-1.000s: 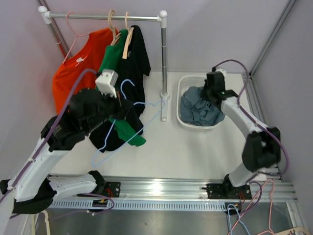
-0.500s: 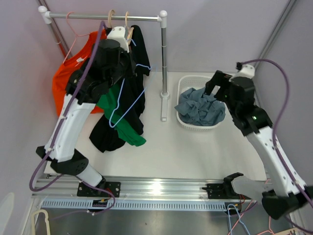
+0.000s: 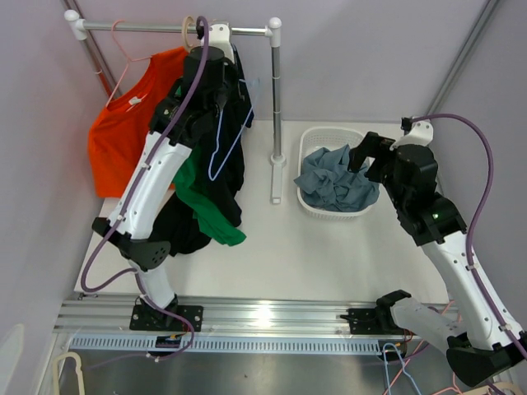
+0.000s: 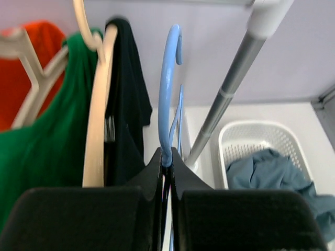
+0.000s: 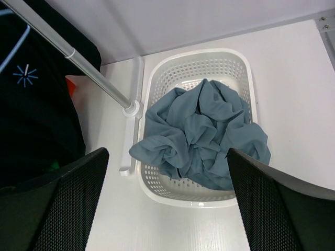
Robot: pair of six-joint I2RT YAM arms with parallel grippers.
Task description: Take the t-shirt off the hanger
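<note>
T-shirt (image 5: 201, 133), blue-grey, one: off its hanger, crumpled in the white basket (image 5: 238, 63), one, on the table (image 3: 329, 255) right of the rail post

Blue hanger (image 4: 168, 89), one, bare and upright, its neck pinched in the closed jaws of the left gripper (image 4: 166, 162), hook up beside the rail (image 3: 165, 29)

Right gripper (image 5: 167, 175), jaws spread wide, empty, above the basket

Rail, one, bearing three garments: orange shirt (image 3: 123, 140), green shirt (image 3: 193, 177), black shirt (image 3: 235, 90)

Wooden hangers (image 4: 99, 104), two; pink hanger (image 3: 123, 45), one, carrying the orange shirt

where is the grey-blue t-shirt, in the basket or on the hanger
Inside: the grey-blue t-shirt lies crumpled in the white basket, while the blue hanger, pinched by the left end effector, is bare.
</note>
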